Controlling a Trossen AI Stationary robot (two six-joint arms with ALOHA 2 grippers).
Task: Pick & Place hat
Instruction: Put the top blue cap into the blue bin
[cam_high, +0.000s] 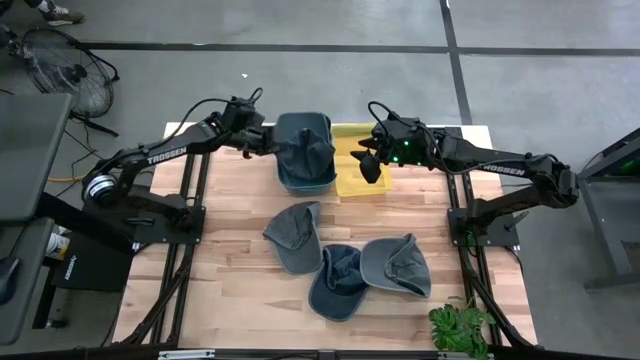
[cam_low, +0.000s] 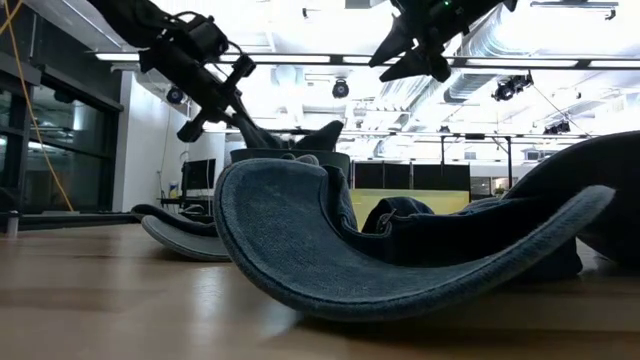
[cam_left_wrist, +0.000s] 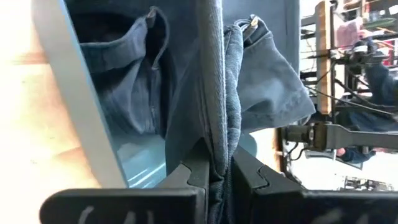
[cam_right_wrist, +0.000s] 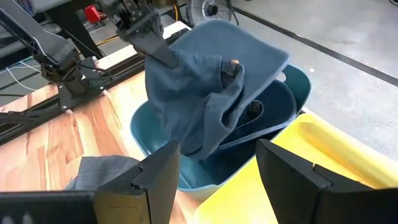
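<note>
The left end effector (cam_high: 268, 140) is clamped on a blue hat (cam_high: 305, 148), which hangs just beyond its fingertips, directly over the teal bin (cam_high: 283, 180). The right end effector (cam_high: 368, 165), fingers apart and empty, hovers past the hat's far side above the yellow bin (cam_high: 352, 185).

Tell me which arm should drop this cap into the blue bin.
Left. Its claw is shut on the cap, already over the blue bin. The right claw hangs open and empty over the yellow bin.
</note>
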